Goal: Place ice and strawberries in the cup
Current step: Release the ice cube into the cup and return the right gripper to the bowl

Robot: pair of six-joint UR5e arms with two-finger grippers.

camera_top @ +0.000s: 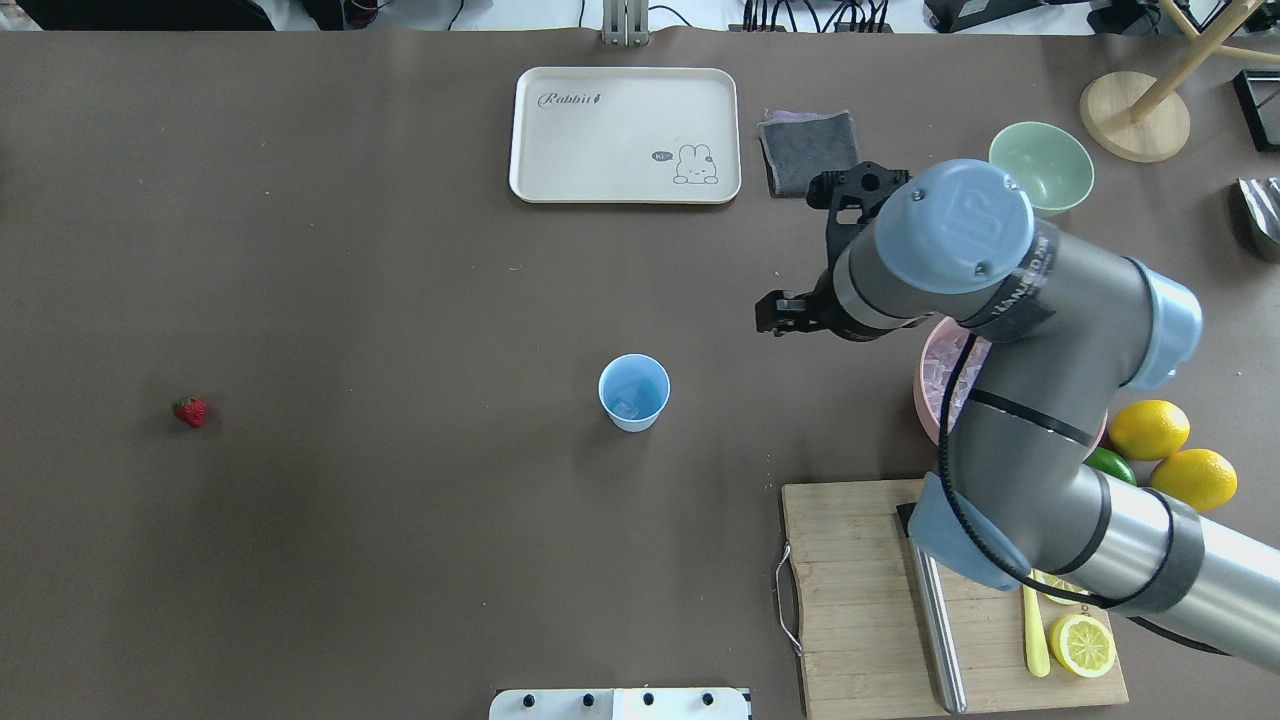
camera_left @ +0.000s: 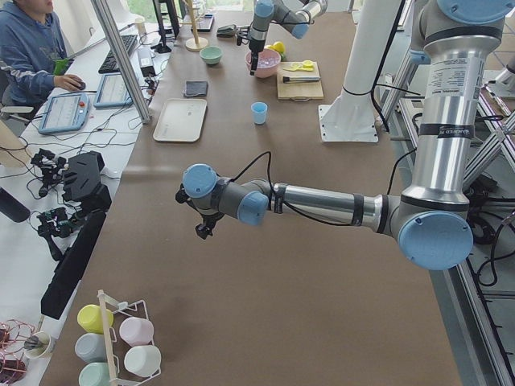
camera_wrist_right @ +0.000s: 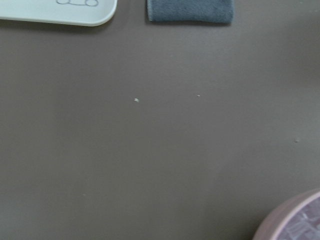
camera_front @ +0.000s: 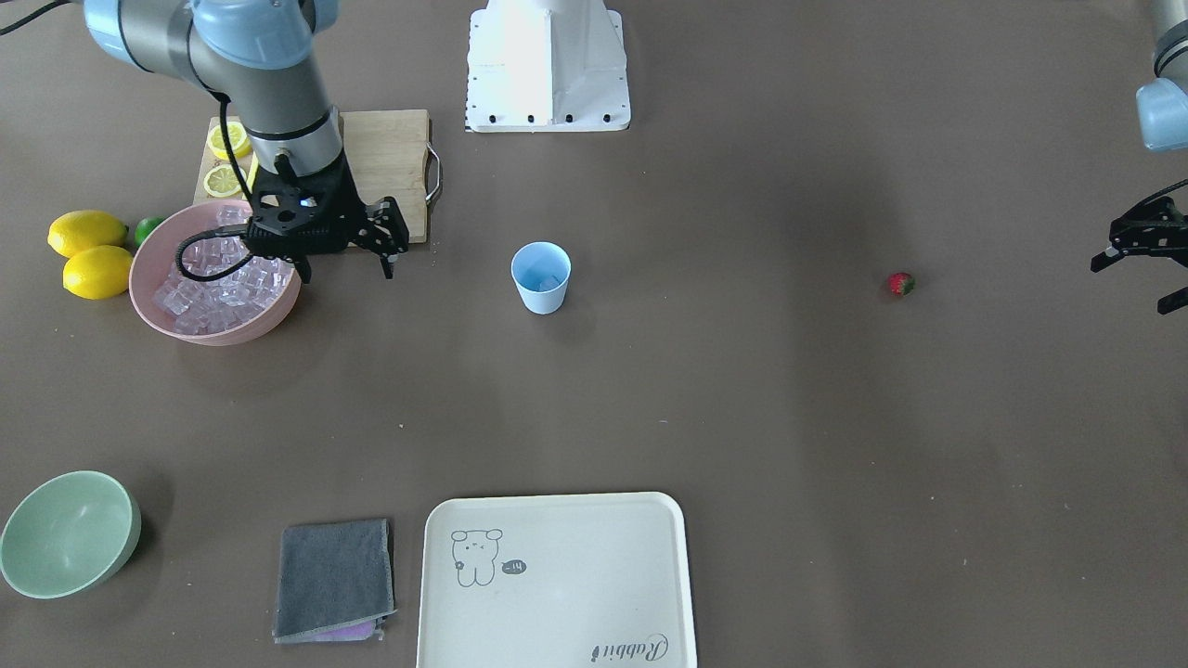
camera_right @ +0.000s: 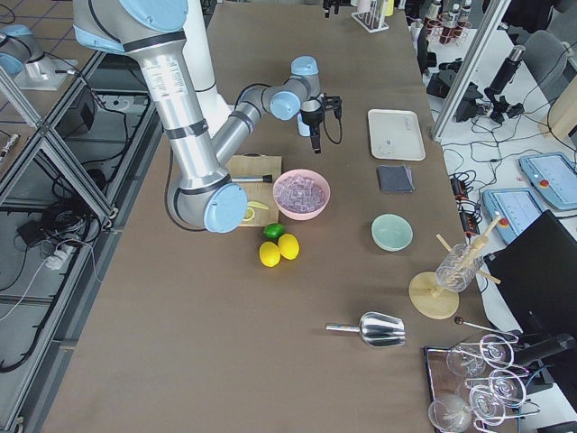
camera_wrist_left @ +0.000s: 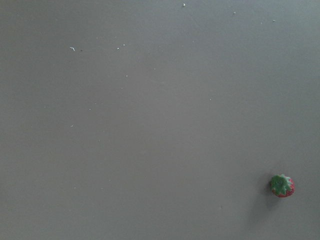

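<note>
With ice in the cup, we are hovering the right gripper and left gripper spread, empty; next, the right must descend onto the ice in the pink bowl.

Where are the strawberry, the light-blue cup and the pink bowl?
strawberry (camera_top: 189,411), overhead exterior view, on its red body.
light-blue cup (camera_front: 541,299), exterior front-facing view, on its outer wall.
pink bowl (camera_front: 218,336), exterior front-facing view, on its outer wall.
</note>
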